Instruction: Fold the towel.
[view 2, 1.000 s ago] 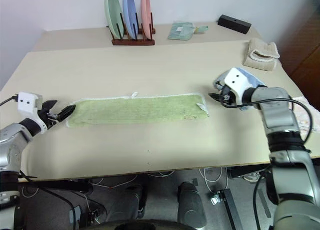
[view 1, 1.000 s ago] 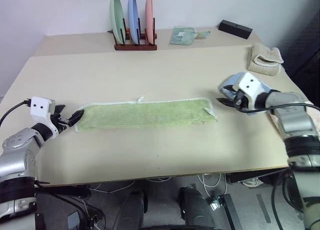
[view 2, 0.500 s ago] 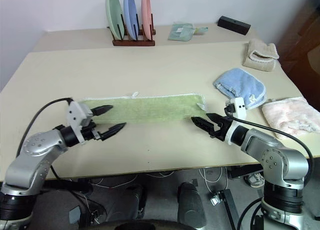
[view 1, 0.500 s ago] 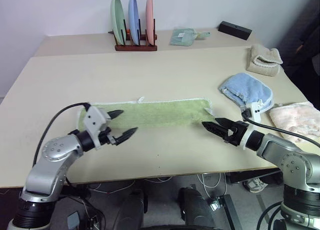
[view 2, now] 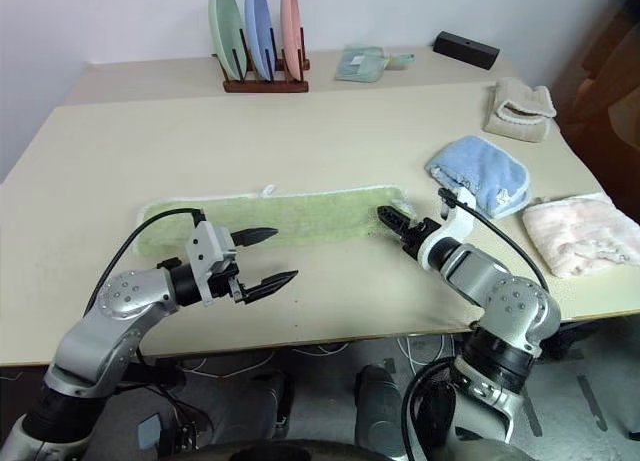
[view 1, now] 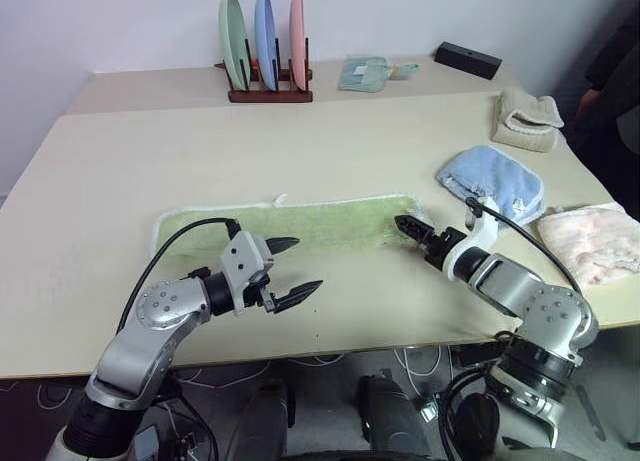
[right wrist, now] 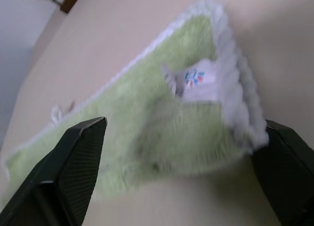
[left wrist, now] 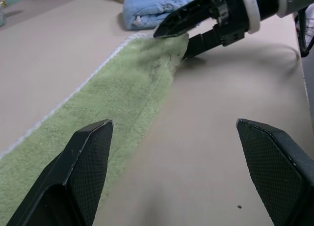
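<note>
The towel (view 1: 290,228) is a long light green strip with white edging, lying flat across the table's middle. My left gripper (view 1: 308,263) hovers open just in front of the towel's left-middle part, one finger over its front edge; in the left wrist view its fingers (left wrist: 88,162) frame the towel (left wrist: 117,98) and bare table. My right gripper (view 1: 405,227) is open at the towel's right end. The right wrist view has the towel's end (right wrist: 162,138), with its white label, lying between the spread fingers (right wrist: 73,162). The left wrist view also catches the right gripper (left wrist: 179,37) straddling that end.
A light blue towel (view 1: 492,181) lies just behind my right arm. A pink cloth (view 1: 595,239) sits at the right edge and a beige folded towel (view 1: 528,116) farther back. A plate rack (view 1: 265,51), a small green item (view 1: 365,73) and a black box (view 1: 468,58) stand at the back.
My left gripper swung right from the towel's left end to in front of its middle. My right gripper left the blue towel, rolled over, and came in low at the green towel's right end.
</note>
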